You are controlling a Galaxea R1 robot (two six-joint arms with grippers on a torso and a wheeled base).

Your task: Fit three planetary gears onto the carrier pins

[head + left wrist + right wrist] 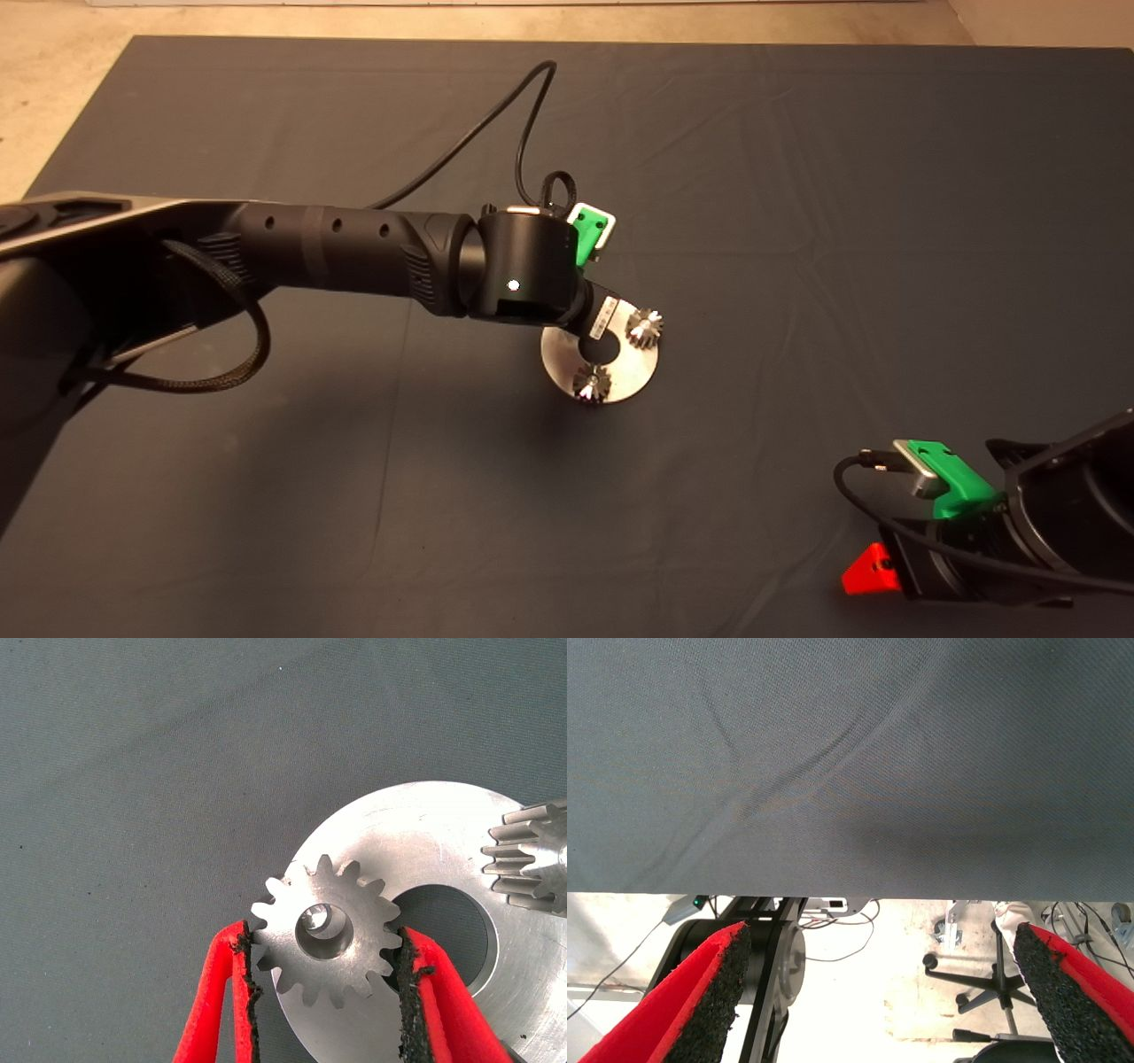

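Observation:
A shiny round disc (pixel 634 367) with a central hole lies mid-mat. Two planetary gears (pixel 645 328) (pixel 592 383) stand on it, hiding the carrier pins under them. My left arm reaches over the disc's far-left part and its wrist covers the gripper in the head view. In the left wrist view my left gripper (pixel 323 939) is shut on a third gear (pixel 292 943), pads against its teeth on both sides, flat over the disc (pixel 416 842) near its rim. A shiny pin tip (pixel 315 920) shows inside the bore. Another gear (pixel 532 859) sits beside the hole.
My right gripper (pixel 886 567) waits at the mat's lower right, open (pixel 881 935), its wrist view showing wrinkled mat, floor and an office chair base (pixel 992 992) beyond. A black cable (pixel 523 115) loops up from the left wrist.

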